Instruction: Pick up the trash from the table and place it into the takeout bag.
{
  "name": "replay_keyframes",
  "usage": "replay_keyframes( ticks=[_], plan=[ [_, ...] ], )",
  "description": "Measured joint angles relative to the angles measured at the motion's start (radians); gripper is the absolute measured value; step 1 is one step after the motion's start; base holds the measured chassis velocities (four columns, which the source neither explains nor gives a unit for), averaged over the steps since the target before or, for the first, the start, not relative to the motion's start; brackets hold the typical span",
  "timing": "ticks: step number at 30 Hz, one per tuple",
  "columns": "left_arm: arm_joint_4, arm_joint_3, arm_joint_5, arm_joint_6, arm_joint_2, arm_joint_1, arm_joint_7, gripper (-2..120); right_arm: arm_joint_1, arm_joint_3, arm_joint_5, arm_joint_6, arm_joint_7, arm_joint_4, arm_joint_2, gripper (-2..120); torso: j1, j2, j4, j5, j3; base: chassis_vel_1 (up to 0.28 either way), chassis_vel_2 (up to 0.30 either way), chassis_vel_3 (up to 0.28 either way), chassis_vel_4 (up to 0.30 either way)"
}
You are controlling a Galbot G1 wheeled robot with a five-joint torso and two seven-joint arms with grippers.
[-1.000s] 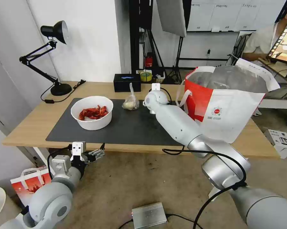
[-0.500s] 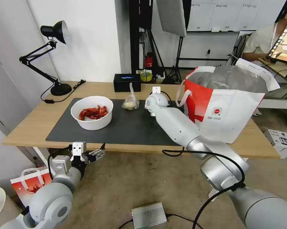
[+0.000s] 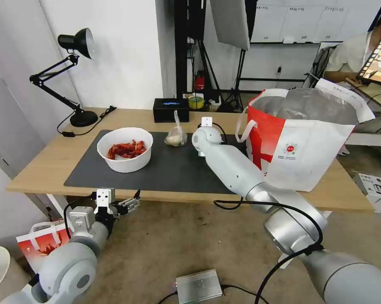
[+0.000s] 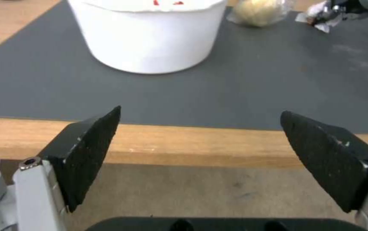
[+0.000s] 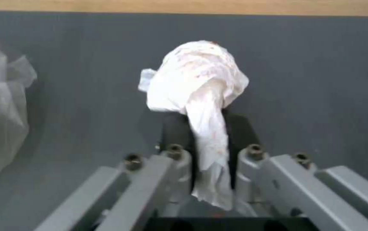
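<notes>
The step in hand is the pick-up of the crumpled tissue. The right gripper has its fingers closed on the tissue's twisted tail, which runs down between the two dark pads, while the bulk of the wad bulges out just beyond the fingertips, over the dark grey mat. Whether the wad is touching the mat or is just clear of it cannot be told. The small knotted clear bag lies off to one side of the fingers, near but apart from them.

In the head view the right arm reaches across the table, its wrist between the knotted bag and the takeout bag, which stands open-topped with its foil lining showing.

The left gripper hangs just in front of the near table edge with its fingers spread wide and nothing between them; the white bowl of crayfish shells sits on the mat well beyond their tips.

The next move, as I judge it, calls for a lift high enough to clear the tote's tall rim, then a carry over its mouth. The grip is on thin paper only, so a jerk could tear or slip it.
</notes>
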Motion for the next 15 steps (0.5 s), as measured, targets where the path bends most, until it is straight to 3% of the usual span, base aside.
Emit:
replay_keyframes(
  ticks=[3,15],
  plan=[
    [-0.002,-0.006,0.000,0.000,0.000,0.006,0.000,100,-0.003,-0.003,0.017,-0.007,0.021,0.037,-0.020,0,0.000,0.000,-0.0005,0.0000,0.000,0.000,0.000,0.000,0.000],
    [0.003,0.005,0.003,0.000,-0.009,0.002,0.000,100,0.008,-0.003,0.030,0.003,0.014,0.091,-0.029,0,0.000,0.000,0.0006,-0.0002,0.000,0.000,0.000,0.000,0.000]
  ],
)
